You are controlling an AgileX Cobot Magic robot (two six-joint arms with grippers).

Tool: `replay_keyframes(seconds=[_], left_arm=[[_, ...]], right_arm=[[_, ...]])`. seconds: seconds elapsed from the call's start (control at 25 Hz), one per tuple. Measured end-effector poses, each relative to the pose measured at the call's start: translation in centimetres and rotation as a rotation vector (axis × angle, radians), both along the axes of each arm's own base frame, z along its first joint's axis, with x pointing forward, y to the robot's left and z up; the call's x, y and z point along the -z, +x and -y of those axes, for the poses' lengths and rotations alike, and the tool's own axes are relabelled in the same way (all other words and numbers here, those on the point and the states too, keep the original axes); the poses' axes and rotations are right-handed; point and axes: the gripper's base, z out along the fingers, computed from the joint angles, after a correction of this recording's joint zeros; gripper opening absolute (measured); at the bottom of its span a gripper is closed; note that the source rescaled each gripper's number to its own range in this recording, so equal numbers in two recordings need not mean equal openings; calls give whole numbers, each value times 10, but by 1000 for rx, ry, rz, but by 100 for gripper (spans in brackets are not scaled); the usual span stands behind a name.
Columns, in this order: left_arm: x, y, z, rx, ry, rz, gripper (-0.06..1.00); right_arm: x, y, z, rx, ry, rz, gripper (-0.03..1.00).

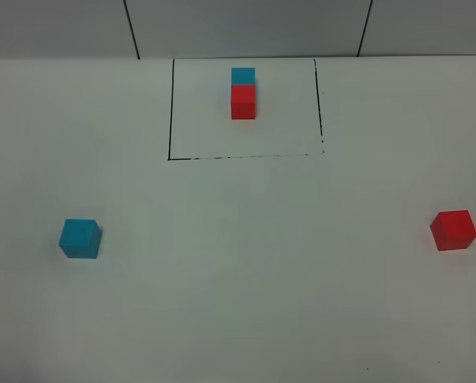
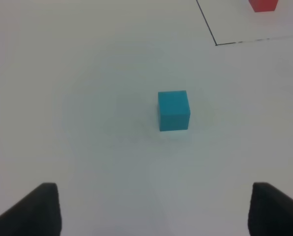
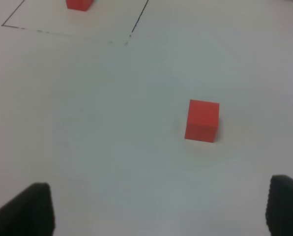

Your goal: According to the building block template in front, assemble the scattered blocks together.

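The white worktop [image 1: 238, 319] is smooth and bare of stops, so a nudged cube would likely skid rather than stay put. At its far edge the black outline [image 1: 171, 112] frames the template [image 1: 243, 94], blue cube behind and touching red cube. An arm reaching too far forward could knock that pair and spoil the reference.

The loose blue cube [image 1: 81, 238] lies on the left side and the loose red cube [image 1: 453, 230] on the right, well apart. Bringing them together means both arms converge near the middle, where they could collide. The cubes could also end up joined in the wrong order or with a gap or twist.

The left end effector [image 2: 156, 209] is spread wide and holds nothing, with the blue cube ahead and roughly centred between its fingers. The right end effector [image 3: 159, 206] is likewise released and empty. The red cube sits nearer one of its fingers, so that finger would probably touch first and push the cube aside.
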Motion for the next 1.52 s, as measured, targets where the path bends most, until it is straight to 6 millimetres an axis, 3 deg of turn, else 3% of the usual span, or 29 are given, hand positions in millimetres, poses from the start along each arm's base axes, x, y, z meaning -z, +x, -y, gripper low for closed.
replay_keyframes(seconds=[0.2,0.36,0.68,1.04,1.28,1.52], left_arm=[[-5,5,-3,-22,33,-25,81],[-13,22,-3,-26,27,-115,87],[-20,98,-3,-77,-24,-486,90],[15,189,7,-43,-115,-776,89],[38,224,20,17,-85,-836,89],[48,245,37,67,-59,-840,88]], right_arm=[[0,0,0,0,0,0,74],[0,0,0,0,0,0,74],[0,0,0,0,0,0,74],[0,0,0,0,0,0,74],[0,0,0,0,0,0,74],[0,0,0,0,0,0,74]])
